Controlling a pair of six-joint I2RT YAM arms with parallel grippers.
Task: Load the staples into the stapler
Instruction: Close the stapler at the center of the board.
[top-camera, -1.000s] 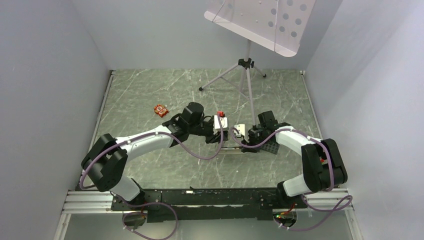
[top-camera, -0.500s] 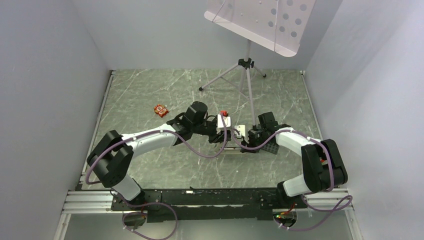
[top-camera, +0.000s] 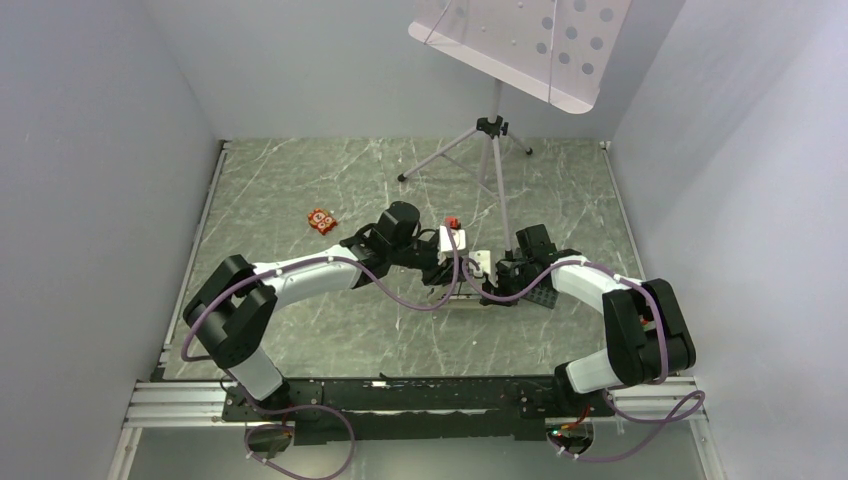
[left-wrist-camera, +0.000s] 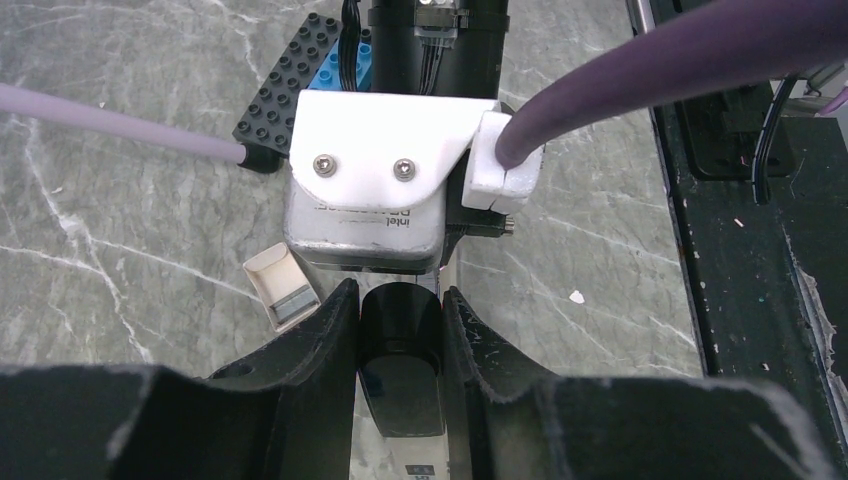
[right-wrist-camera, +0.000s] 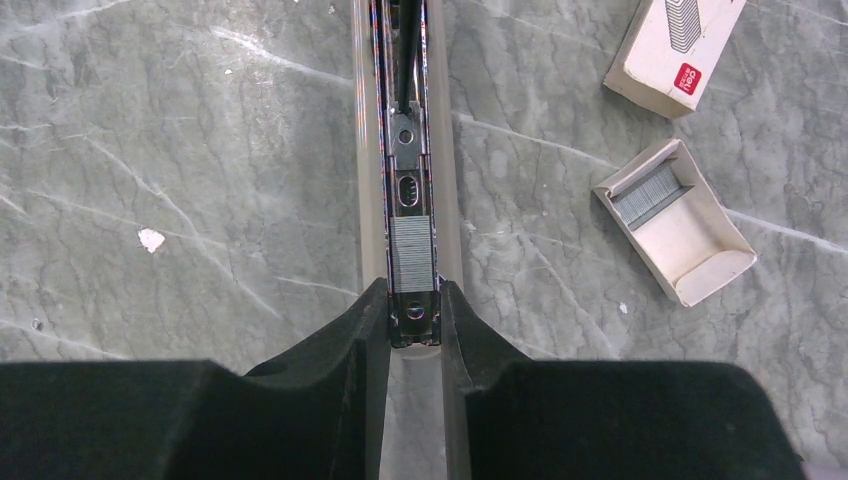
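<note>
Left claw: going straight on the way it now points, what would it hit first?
Most likely the right arm's wrist camera, just beyond the black stapler part that the left claw grips; depth is unclear.

A grey-green marbled worktop (top-camera: 290, 170) carries a tripod (top-camera: 487, 150) near its far edge, topped by a tilted board with holes (top-camera: 520, 45). An orange toy brick (top-camera: 321, 219) lies left of centre, and a small red piece (top-camera: 452, 222) near the middle. Right of centre sits a black studded plate (left-wrist-camera: 280, 90) with a blue brick (left-wrist-camera: 352, 72) against it. A cardboard box (right-wrist-camera: 672, 45) lies just beside an open cardboard tray (right-wrist-camera: 700, 250).
</note>
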